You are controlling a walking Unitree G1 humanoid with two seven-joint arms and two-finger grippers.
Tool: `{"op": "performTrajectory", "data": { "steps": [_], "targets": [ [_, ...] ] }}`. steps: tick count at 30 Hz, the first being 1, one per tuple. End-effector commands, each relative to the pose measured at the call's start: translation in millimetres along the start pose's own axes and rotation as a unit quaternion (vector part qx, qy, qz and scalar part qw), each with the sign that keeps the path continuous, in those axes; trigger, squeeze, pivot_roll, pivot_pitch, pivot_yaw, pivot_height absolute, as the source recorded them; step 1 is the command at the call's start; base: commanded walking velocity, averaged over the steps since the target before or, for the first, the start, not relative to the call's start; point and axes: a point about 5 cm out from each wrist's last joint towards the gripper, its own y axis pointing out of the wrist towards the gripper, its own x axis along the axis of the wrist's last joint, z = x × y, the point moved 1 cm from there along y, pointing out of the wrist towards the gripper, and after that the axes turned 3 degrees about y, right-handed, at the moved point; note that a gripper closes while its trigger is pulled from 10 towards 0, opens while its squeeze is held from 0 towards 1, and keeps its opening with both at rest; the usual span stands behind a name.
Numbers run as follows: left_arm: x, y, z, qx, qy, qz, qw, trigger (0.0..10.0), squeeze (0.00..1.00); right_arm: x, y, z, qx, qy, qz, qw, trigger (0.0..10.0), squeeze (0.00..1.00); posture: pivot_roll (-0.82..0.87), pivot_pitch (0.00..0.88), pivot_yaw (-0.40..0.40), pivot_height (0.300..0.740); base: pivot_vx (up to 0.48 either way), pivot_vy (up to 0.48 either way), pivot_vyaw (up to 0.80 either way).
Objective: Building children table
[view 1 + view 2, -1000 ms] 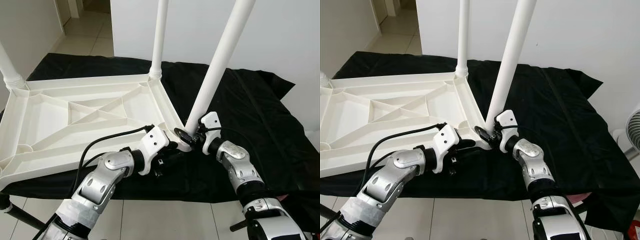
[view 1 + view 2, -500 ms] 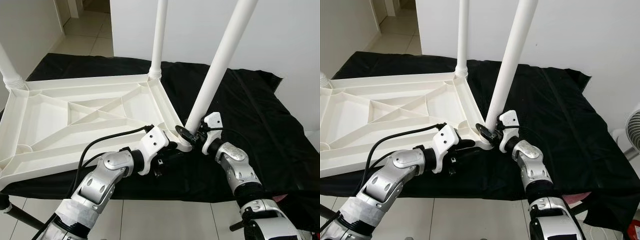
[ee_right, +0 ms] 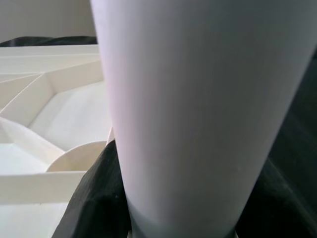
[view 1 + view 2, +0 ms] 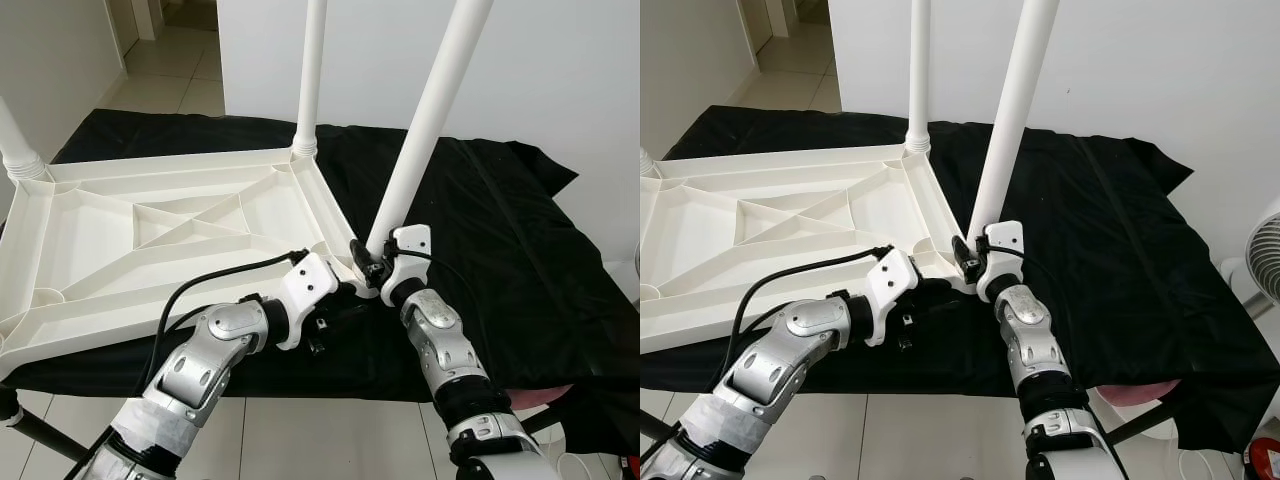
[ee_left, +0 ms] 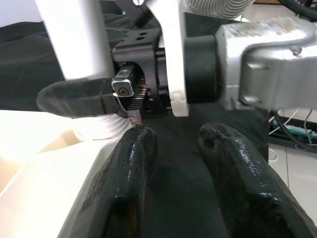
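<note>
- Tabletop (image 4: 150,240) lies upside down on a black cloth (image 4: 500,230); one leg (image 4: 310,70) stands upright at the far corner.
- Right gripper (image 4: 368,262) clamps the base of a tilted leg (image 4: 425,110) at the near corner socket.
- Left gripper (image 5: 173,163) sits at the same corner, fingers (image 5: 131,158) apart, one apparently touching the tabletop edge.

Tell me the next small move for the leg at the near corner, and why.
Probably twist the leg further into its corner socket. The right gripper is shut on the leg's base, which still leans rather than stands straight like the far leg, while the left gripper steadies the tabletop at that corner.
</note>
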Motion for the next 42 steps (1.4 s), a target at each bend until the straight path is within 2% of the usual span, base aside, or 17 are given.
{"op": "performTrajectory", "data": {
  "steps": [1,2,6,13,14,15,21,25,26,27,28,32,34,36,37,39,42],
  "targets": [
    [0,1.2,-1.3,-0.01,-0.001,0.001,1.0,10.0,0.0,-17,-7.9,-2.7,-0.036,0.014,0.032,0.999,10.0,0.0,0.02,0.0,-0.07,0.74,0.0,0.0,0.0],
    [-1,1.3,-1.6,-0.01,-0.001,0.001,1.0,10.0,0.0,-15,-11.8,1.9,-0.066,0.013,0.02,0.998,10.0,0.0,0.02,0.0,-0.073,0.74,0.0,0.0,0.0],
    [0,2.9,-2.7,-0.01,-0.002,-0.001,1.0,10.0,0.0,-11,-16.7,16.8,-0.088,0.012,0.0,0.996,10.0,0.0,0.02,0.0,-0.076,0.74,0.0,0.0,0.0],
    [0,3.8,-3.5,-0.013,-0.002,-0.002,1.0,10.0,0.0,-10,-17.9,15.2,-0.09,0.011,0.001,0.996,10.0,0.0,0.02,0.0,-0.08,0.74,0.0,0.0,0.0],
    [0,3.8,-3.1,-0.012,-0.001,-0.002,1.0,10.0,0.0,-10,-17.9,14.3,-0.09,0.013,0.0,0.996,10.0,0.39,0.03,0.0,-0.081,0.74,0.0,0.0,0.0],
    [0,4.0,-3.0,-0.011,-0.001,-0.003,1.0,10.0,0.0,-8,-17.7,12.7,-0.091,0.018,-0.003,0.996,10.0,1.0,0.03,0.0,-0.081,0.74,0.0,0.0,0.0],
    [0,4.4,-3.9,-0.009,-0.003,-0.004,1.0,10.0,0.0,-5,-17.5,9.2,-0.082,0.023,-0.01,0.996,10.0,1.0,0.02,0.0,-0.082,0.74,0.0,0.0,0.0],
    [0,5.5,-6.8,-0.012,-0.004,-0.005,1.0,10.0,0.0,-1,-16.8,4.6,-0.039,0.02,-0.011,0.999,10.0,1.0,0.02,0.0,-0.082,0.74,0.0,0.0,0.0],
    [0,6.1,-7.2,-0.013,-0.005,-0.005,1.0,10.0,0.0,0,-15.6,2.3,-0.02,0.014,-0.007,1.0,10.0,0.09,0.02,0.0,-0.082,0.74,0.0,0.0,0.0],
    [0,6.1,-7.2,-0.013,-0.005,-0.005,1.0,10.0,0.0,0,-15.6,2.3,-0.02,0.014,-0.007,1.0,10.0,0.09,0.02,0.0,-0.082,0.74,0.0,0.0,0.0],
    [0,6.7,-7.3,-0.013,-0.005,-0.006,1.0,10.0,0.0,0,-14.5,0.2,0.001,0.009,-0.004,1.0,10.0,0.0,0.02,0.0,-0.082,0.74,0.0,0.0,0.0],
    [0,7.2,-7.6,-0.014,-0.005,-0.006,1.0,10.0,0.0,2,-12.1,-5.9,0.048,-0.004,0.003,0.999,10.0,0.0,0.01,0.0,-0.079,0.74,0.0,0.0,0.0],
    [0,7.2,-7.6,-0.014,-0.005,-0.006,1.0,10.0,0.0,2,-12.1,-5.9,0.048,-0.004,0.003,0.999,10.0,0.0,0.01,0.0,-0.079,0.74,0.0,0.0,0.0],
    [-1,8.6,-9.7,-0.017,0.004,0.001,1.0,10.0,0.0,4,-8.4,-11.5,0.115,-0.027,0.02,0.993,10.0,0.0,0.01,0.0,-0.08,0.74,0.0,0.0,0.0],
    [-1,8.6,-9.7,-0.017,0.004,0.001,1.0,10.0,0.0,4,-8.4,-11.5,0.115,-0.027,0.02,0.993,10.0,0.0,0.01,0.0,-0.08,0.74,0.0,0.0,0.0],
    [-2,9.6,-10.1,-0.015,0.009,0.003,1.0,10.0,0.0,6,-5.1,-14.8,0.167,-0.057,0.03,0.984,10.0,0.0,0.02,0.0,-0.084,0.74,0.0,0.0,0.0],
    [-3,9.7,-9.3,-0.011,0.012,0.005,1.0,10.0,0.0,7,-3.3,-16.2,0.185,-0.07,0.035,0.98,10.0,0.0,0.02,0.0,-0.086,0.74,0.0,0.0,0.0]
  ]
}}
